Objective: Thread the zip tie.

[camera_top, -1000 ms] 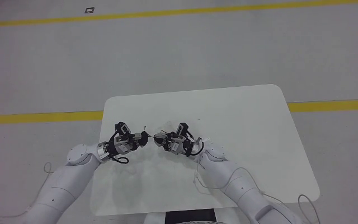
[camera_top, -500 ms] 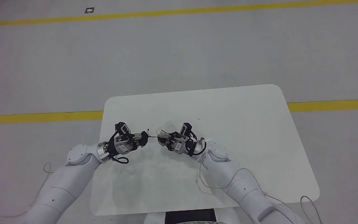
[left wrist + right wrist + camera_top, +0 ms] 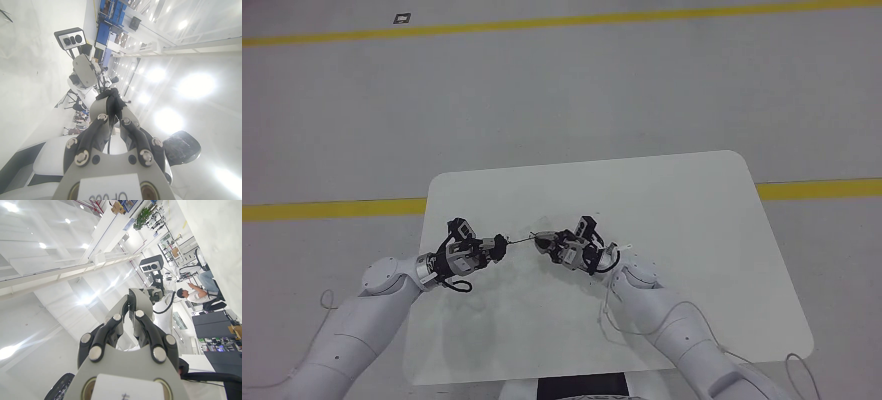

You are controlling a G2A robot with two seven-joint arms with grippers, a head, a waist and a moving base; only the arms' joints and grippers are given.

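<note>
We've got the zip tie (image 3: 522, 238) held up over the table (image 3: 692, 200) between the two arms, left gripper (image 3: 499, 244) and right gripper (image 3: 542, 240) each pinched tight on one end, probably so we can line the tail up with the head.

Robotics lab in big industrial hall: yellow floor tape (image 3: 542, 20), white worktable (image 3: 692, 200), blue storage racks (image 3: 103, 36), high-bay ceiling lights (image 3: 183, 24), office chair (image 3: 191, 267) at desks.

The zip tie (image 3: 520, 238) is too thin to judge threading.
</note>
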